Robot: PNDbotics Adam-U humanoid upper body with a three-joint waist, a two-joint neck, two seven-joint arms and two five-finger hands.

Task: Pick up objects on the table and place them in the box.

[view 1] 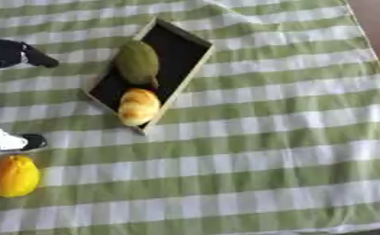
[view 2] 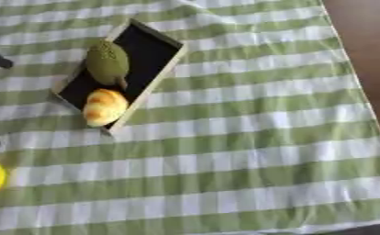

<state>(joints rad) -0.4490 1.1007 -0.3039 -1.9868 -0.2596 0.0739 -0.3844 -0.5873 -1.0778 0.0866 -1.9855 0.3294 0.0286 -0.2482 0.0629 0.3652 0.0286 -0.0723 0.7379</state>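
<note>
A green-and-white striped cloth (view 1: 265, 151) covers the table, with bare brown floor showing at the upper right.

In the left eye view, a shallow box (view 1: 183, 51) with a black inside lies askew, holding a green oval fruit (view 1: 137, 62) and a golden bread roll (view 1: 138, 106) at its near end. The left hand (view 1: 13, 53) enters at the left edge, black fingertips apart above a yellow fruit (view 1: 15, 176) on the cloth, touching nothing; it is spread wide.

In the right eye view, only dark fingertips show at the left edge.
</note>
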